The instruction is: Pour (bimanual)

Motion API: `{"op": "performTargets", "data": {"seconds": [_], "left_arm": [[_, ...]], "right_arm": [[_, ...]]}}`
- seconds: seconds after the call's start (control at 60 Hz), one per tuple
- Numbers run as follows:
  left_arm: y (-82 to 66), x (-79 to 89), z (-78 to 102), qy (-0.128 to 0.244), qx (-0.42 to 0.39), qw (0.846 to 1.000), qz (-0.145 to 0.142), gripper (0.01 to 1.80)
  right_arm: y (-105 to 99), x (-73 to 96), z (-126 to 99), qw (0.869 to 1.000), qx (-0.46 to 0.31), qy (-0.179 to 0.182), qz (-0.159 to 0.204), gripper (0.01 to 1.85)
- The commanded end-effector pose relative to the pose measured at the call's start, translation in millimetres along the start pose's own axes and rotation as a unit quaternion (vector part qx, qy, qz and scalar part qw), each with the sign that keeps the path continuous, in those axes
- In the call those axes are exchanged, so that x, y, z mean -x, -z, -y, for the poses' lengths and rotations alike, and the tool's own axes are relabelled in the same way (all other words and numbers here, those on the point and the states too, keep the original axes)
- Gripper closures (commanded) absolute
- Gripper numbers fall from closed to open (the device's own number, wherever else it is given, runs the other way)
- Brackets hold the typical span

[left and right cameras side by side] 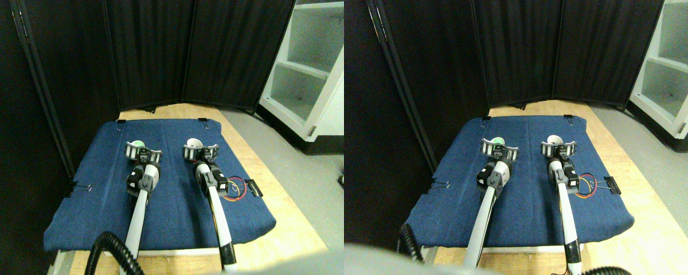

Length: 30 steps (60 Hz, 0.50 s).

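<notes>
Two small cups are held above the blue cloth [166, 200]. The left cup [139, 142] shows something green inside. The right cup's inside looks pale. My left gripper [143, 152] holds the left cup between its striped jaws. My right gripper [201, 152] holds the right cup the same way. Only the cups' rims show above the jaws; their lower parts are hidden.
The cloth is clipped to a wooden table [275, 189] with black binder clips [254, 187]. Loose coloured wires [238, 189] lie by the right arm. Black curtains [149, 51] close off the back and left. A white shelf unit [307, 69] stands at the right.
</notes>
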Motion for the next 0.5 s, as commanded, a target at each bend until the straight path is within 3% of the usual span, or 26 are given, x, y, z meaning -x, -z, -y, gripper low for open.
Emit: {"op": "performTargets", "data": {"seconds": [0.017, 0.167, 0.267, 0.4, 0.5], "left_arm": [[-5.4, 6.9, 19.6, 0.037, -0.014, 0.999, 0.000, 0.32], [-14.2, 13.8, 29.7, 0.051, -0.051, 0.997, -0.008, 0.33], [-18.8, 18.8, 33.6, 0.069, -0.130, 0.989, 0.001, 0.40], [-20.8, 20.6, 35.8, 0.095, -0.198, 0.975, 0.019, 0.41], [-21.2, 19.1, 35.7, 0.104, -0.228, 0.968, 0.029, 0.54]], "right_arm": [[4.1, 3.6, -13.0, 1.000, 0.000, -0.026, -0.011, 0.43], [3.0, 4.6, -17.2, 0.999, 0.004, -0.046, -0.022, 0.43], [2.5, 7.3, -21.9, 0.998, 0.024, -0.059, -0.025, 0.46], [5.2, 12.0, -26.6, 0.997, 0.039, -0.070, -0.009, 0.59], [8.1, 12.2, -28.3, 0.993, 0.081, -0.080, 0.011, 0.71]]}}
